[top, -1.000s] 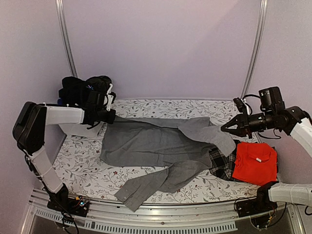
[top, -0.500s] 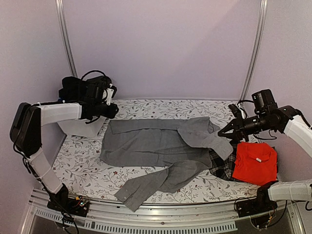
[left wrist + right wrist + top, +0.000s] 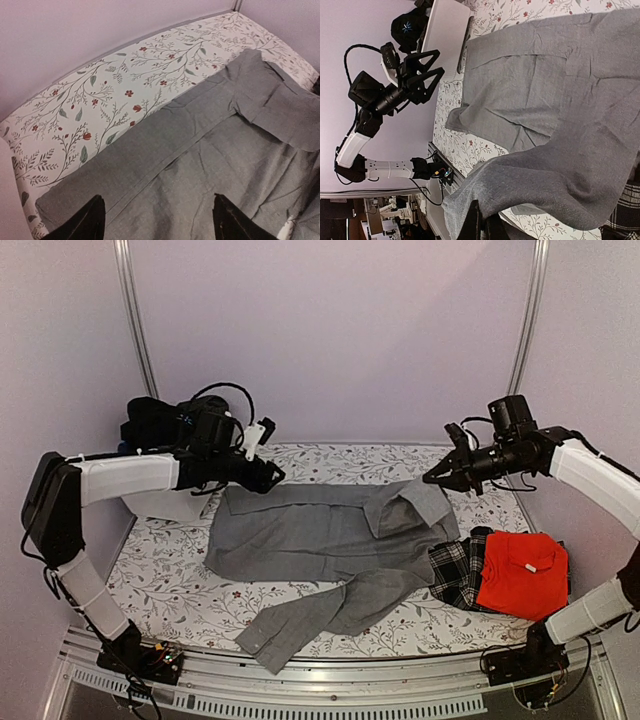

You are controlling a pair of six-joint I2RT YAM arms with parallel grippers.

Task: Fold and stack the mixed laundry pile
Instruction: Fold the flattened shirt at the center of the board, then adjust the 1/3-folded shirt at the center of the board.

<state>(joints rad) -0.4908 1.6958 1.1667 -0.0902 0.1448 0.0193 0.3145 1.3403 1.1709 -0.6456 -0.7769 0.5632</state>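
Observation:
The grey long-sleeved shirt (image 3: 320,540) lies spread across the middle of the flowered table, one sleeve trailing toward the near edge. My left gripper (image 3: 272,472) hovers open over the shirt's far left edge; in the left wrist view its gripper (image 3: 157,220) has nothing between the fingers and grey cloth (image 3: 200,150) below. My right gripper (image 3: 432,480) is shut on a lifted fold at the shirt's right end. In the right wrist view the grey cloth (image 3: 560,165) drapes from that shut gripper (image 3: 481,225). A red shirt (image 3: 522,575) and plaid cloth (image 3: 458,570) lie at the right.
A white tub (image 3: 165,505) stands at the back left with a large black garment (image 3: 160,425) piled on it. Metal rails run along the near table edge (image 3: 330,680). Walls close in behind and on both sides.
My left gripper has opened, let go of the shirt's far left corner and moved right along the far edge. My right gripper has carried its fold toward the back left.

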